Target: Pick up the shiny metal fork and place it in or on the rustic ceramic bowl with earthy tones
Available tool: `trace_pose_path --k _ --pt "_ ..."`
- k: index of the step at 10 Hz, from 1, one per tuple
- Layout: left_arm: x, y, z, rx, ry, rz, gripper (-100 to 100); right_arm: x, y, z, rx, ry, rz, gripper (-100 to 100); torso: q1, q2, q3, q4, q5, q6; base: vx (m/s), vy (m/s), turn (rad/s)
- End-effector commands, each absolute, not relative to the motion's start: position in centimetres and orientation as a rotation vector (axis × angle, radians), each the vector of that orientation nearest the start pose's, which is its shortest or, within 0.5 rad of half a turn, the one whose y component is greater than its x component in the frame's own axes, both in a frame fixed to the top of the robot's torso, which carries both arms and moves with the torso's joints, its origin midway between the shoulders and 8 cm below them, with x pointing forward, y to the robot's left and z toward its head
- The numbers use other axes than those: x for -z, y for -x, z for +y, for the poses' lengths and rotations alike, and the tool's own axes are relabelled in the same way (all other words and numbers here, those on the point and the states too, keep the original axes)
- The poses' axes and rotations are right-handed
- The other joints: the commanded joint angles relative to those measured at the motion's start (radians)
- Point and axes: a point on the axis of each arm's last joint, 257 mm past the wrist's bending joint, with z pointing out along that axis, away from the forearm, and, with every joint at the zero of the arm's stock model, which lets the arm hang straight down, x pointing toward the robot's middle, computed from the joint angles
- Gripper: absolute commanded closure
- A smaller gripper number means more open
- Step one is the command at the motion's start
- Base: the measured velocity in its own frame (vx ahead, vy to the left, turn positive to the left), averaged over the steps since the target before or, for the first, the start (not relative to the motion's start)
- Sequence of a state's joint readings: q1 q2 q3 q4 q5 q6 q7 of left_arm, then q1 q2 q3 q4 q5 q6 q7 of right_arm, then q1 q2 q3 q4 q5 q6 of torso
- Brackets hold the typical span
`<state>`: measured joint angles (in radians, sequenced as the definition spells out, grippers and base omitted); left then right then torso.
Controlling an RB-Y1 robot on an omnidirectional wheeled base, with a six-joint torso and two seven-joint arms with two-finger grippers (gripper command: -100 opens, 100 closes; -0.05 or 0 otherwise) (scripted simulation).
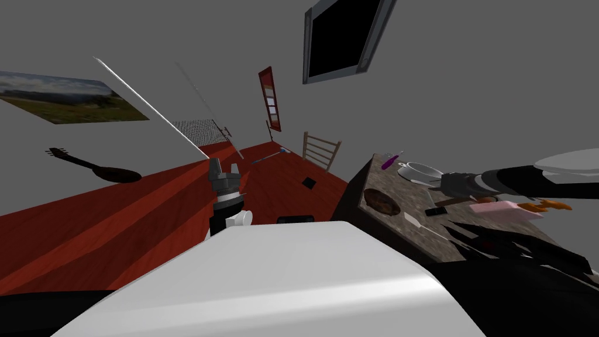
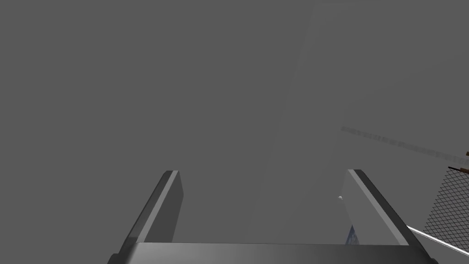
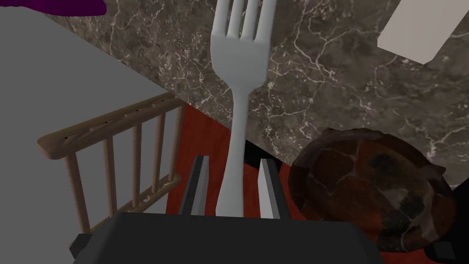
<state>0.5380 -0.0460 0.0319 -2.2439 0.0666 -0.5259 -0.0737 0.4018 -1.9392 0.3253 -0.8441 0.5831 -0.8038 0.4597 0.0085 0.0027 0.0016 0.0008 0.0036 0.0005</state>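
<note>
So your right hand (image 3: 233, 159) is gripping the fork (image 3: 239, 55) by the handle, tines pointing straight out over the desk (image 3: 320, 91). The bowl (image 3: 373, 192) is sitting just left of that hand, by the desk's left edge, so you're probably needing only a short sidestep left. Your left hand (image 2: 263, 171) is hanging open, well apart.

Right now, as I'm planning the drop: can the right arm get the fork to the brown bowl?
Probably yes. The right tool is shut on the fork, and the brown bowl sits close beside it, near the edge of the marble table, with nothing standing between them.
</note>
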Motion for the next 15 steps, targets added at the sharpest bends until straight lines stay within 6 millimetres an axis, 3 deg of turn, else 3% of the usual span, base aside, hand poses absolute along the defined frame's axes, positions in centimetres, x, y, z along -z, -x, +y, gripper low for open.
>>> trace_pose_path --k 1,3,6,8,12,15 --pt "-0.1 -33.8 30.8 1.214 0.736 0.578 0 9.0 -26.9 -78.6 0.736 1.300 2.482 100 0.000 0.000 0.000 0.000 0.000 0.000 -0.017 0.085 -0.060" --pt "-0.1 -33.8 30.8 1.214 0.736 0.579 0 11.3 -26.8 -77.2 0.649 1.244 2.510 100 0.001 -0.003 -0.002 -0.001 -0.001 0.000 0.039 0.105 -0.101" --pt "-0.1 -33.8 30.8 1.214 0.736 0.579 0 11.3 -26.8 -77.2 0.649 1.245 2.511 100 -0.003 -0.004 -0.002 -0.001 -0.001 -0.001 0.022 0.042 -0.004" --pt "-0.1 -33.8 30.8 1.214 0.736 0.579 0 13.5 -26.3 -75.9 0.571 1.190 2.536 100 -0.005 -0.004 -0.002 -0.001 -0.003 0.001 0.037 0.052 -0.074" --pt "-0.1 -33.8 30.8 1.214 0.736 0.579 0 15.0 -25.9 -75.0 0.516 1.154 2.555 100 -0.004 -0.004 -0.002 0.000 -0.003 0.002 0.032 0.052 -0.033" --pt "-0.1 -33.8 30.8 1.214 0.736 0.579 0 17.7 -25.1 -73.4 0.422 1.090 2.588 100 -0.005 -0.005 -0.003 0.000 -0.003 0.002 0.051 0.056 -0.051"
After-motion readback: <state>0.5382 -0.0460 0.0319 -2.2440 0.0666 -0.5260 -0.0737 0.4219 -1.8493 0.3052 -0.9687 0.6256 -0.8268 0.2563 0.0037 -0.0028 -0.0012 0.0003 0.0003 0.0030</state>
